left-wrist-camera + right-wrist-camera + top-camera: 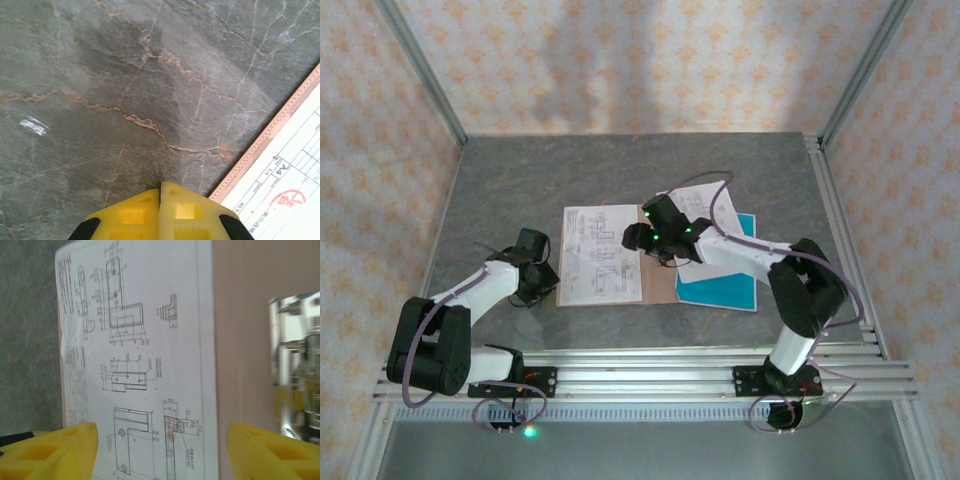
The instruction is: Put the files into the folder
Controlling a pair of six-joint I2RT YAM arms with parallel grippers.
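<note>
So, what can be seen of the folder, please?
The folder is thin pinkish-brown card, lying open and flat on the grey table. A printed white sheet rests on its left half, a narrow card border showing beside it. A shiny metal fastener sits on the bare card beside the sheet. The open right gripper hangs above it.

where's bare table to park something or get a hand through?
Free: the far strip of table between the back wall and the folder; the left-far corner beyond the left gripper. Crowded: centre, where the right gripper hangs open over the printed sheet, with the teal sheet beside it.
</note>
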